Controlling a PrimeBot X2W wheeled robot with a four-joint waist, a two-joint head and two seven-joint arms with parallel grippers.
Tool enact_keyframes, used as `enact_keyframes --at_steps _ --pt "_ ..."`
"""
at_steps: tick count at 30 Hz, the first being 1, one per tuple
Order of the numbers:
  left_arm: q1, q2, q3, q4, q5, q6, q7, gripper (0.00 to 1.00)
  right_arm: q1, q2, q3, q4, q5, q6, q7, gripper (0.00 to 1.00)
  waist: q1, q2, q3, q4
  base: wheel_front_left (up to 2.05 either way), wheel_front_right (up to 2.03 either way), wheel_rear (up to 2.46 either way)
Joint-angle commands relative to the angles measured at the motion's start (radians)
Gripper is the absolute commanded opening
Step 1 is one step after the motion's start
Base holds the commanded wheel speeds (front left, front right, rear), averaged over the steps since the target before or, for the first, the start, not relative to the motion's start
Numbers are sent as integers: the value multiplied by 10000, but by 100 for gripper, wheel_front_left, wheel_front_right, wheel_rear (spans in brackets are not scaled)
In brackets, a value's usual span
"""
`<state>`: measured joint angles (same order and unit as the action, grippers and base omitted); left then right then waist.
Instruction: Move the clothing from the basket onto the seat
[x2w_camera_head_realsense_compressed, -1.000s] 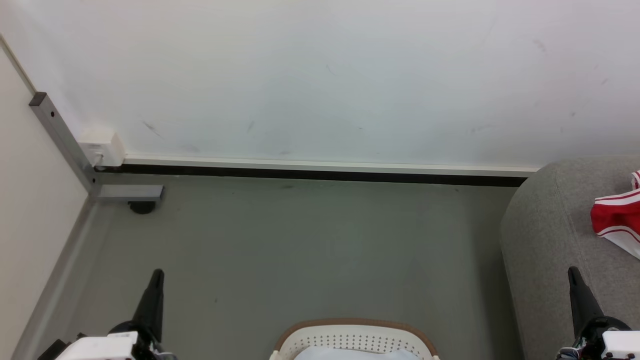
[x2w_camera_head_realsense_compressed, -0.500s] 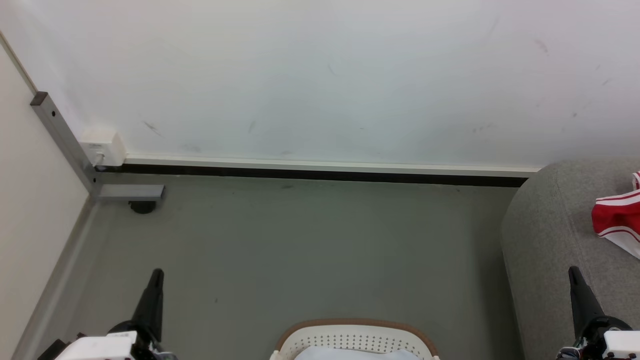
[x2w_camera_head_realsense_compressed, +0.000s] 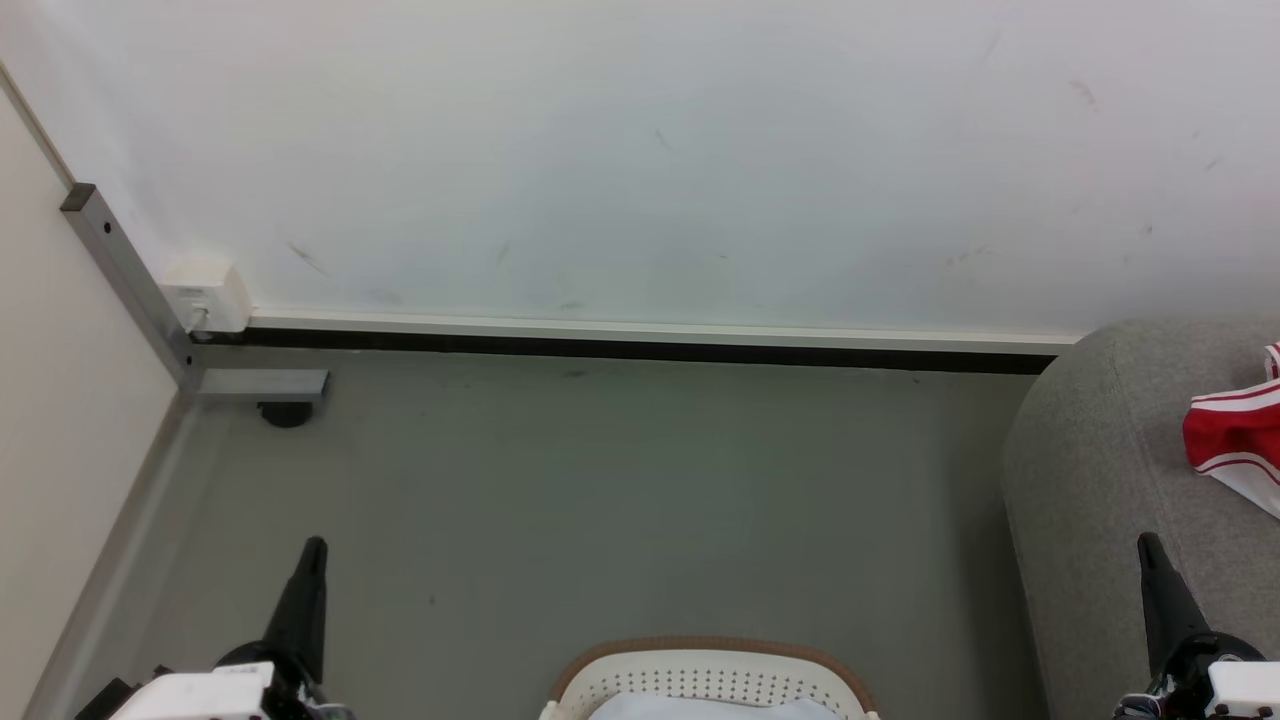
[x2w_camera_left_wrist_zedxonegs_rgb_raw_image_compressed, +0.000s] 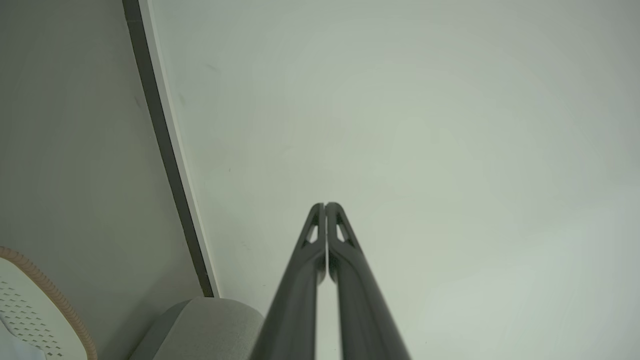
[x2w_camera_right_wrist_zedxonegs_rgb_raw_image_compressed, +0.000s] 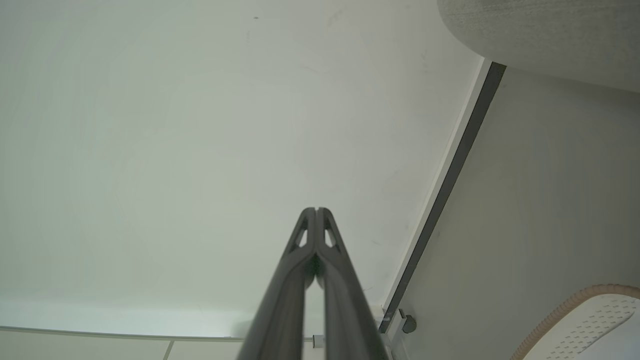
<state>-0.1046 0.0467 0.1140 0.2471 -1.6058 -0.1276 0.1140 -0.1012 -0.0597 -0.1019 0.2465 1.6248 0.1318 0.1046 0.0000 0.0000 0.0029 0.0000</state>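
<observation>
firstly, head view: left gripper (x2w_camera_head_realsense_compressed: 313, 548) at lower left over the grey floor (x2w_camera_head_realsense_compressed: 600, 500), its two dark fingers pressed together into one point, holding nothing; right gripper (x2w_camera_head_realsense_compressed: 1148, 542) at lower right, seen against the couch front, fingers likewise pinched together and empty. white perforated laundry basket (x2w_camera_head_realsense_compressed: 705, 648) with brown rim at bottom centre, between the grippers, a pale bluish cloth (x2w_camera_head_realsense_compressed: 700, 711) inside it. grey woven couch (x2w_camera_head_realsense_compressed: 1090, 470) at the right edge; red jersey (x2w_camera_head_realsense_compressed: 1232, 440) with white striped trim lying on its cushion, well apart from the basket. white wall (x2w_camera_head_realsense_compressed: 640, 150) behind, dark skirting strip (x2w_camera_head_realsense_compressed: 620, 350) along its foot, grey metal bar (x2w_camera_head_realsense_compressed: 125, 285) and small white box (x2w_camera_head_realsense_compressed: 205, 293) in the left corner

next, left wrist view: left gripper (x2w_camera_left_wrist_zedxonegs_rgb_raw_image_compressed: 326, 205) fingers touching along their length, seen before the wall; laundry basket (x2w_camera_left_wrist_zedxonegs_rgb_raw_image_compressed: 25, 305) corner at lower left with a sliver of pale cloth; couch (x2w_camera_left_wrist_zedxonegs_rgb_raw_image_compressed: 205, 325) rounded end at the bottom, near the skirting strip

lastly, right wrist view: right gripper (x2w_camera_right_wrist_zedxonegs_rgb_raw_image_compressed: 316, 210) fingers closed tip to tip, nothing between them; couch (x2w_camera_right_wrist_zedxonegs_rgb_raw_image_compressed: 550, 35) at upper right; laundry basket (x2w_camera_right_wrist_zedxonegs_rgb_raw_image_compressed: 595, 320) corner at lower right
</observation>
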Motion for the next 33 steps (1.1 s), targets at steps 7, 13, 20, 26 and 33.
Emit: enact_keyframes --at_steps 7,13,20,26,33 --pt "-90 66 20 -22 -129 -63 40 0 -120 14 -41 -42 -51 -21 39 0 0 0 0 0 0 0 0" --pt "-90 66 19 -23 -129 -63 40 0 -122 21 -50 -41 -44 -21 48 0 0 0 0 0 0 0 0" --pt "-90 66 19 -23 -129 -63 40 0 -124 29 -63 -40 -57 -21 60 0 0 0 0 0 0 0 0" --pt "-89 66 19 -24 -129 -63 39 0 -125 36 -71 -39 -68 -21 70 0 0 0 0 0 0 0 0" --pt "-89 66 18 -24 -130 -63 39 0 -126 44 -80 -39 -75 -21 59 0 0 0 0 0 0 0 0"
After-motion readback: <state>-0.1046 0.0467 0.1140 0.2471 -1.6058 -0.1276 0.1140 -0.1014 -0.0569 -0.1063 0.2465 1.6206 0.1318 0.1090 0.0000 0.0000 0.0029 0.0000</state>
